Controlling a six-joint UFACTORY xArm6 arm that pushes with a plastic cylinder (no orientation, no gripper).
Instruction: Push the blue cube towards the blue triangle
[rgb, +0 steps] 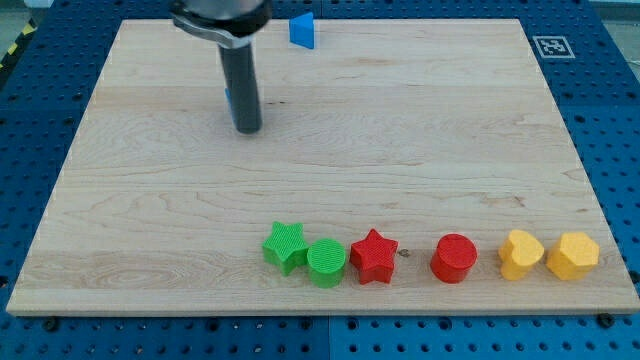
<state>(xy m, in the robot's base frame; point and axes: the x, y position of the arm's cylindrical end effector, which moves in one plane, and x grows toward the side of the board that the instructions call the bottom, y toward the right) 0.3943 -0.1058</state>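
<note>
My tip (248, 129) rests on the tabletop (420, 140) at the view's upper left; it is a bare rod without any pincer to clench or release. The blue cube (229, 99) is almost hidden behind the rod, apparently touching it. The blue triangle (303, 31) lies up-right, near the top edge.

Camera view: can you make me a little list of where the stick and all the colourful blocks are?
my tip: upper left of board
blue cube: mostly hidden behind the rod, only a sliver shows
blue triangle: top edge, right of the rod
green star: bottom row, touching green cylinder
red star: next in row
red cylinder: apart, further right
yellow blocks: row's right end, shapes unclear
</note>
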